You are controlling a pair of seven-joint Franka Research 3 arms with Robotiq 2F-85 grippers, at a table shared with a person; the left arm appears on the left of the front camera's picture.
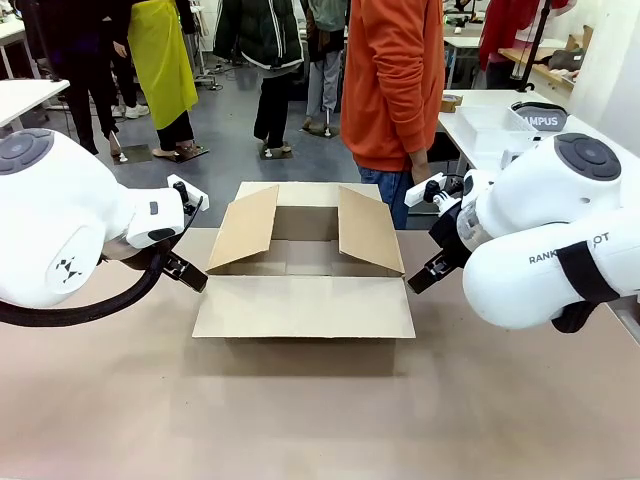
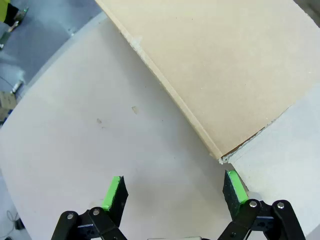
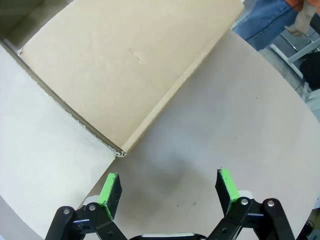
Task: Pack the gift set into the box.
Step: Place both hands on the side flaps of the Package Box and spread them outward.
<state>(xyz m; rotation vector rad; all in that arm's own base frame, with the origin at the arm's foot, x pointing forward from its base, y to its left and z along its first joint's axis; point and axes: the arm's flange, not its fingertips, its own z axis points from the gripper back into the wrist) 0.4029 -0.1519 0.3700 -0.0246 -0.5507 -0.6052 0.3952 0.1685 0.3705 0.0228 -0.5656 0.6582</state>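
Box (image 1: pixel 300 305) sits mid-table (image 1: pixel 300 420), opening up, long axis left-right. Near flap lies flat and side flaps tilt up. Left end effector (image 2: pixel 175 192) is low by the box's left near corner, fingers spread, empty. Right end effector (image 3: pixel 167 190) is by the right near corner, likewise spread, empty.

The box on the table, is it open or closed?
Open. The box has its two side flaps raised and its near flap folded down flat toward the robot.
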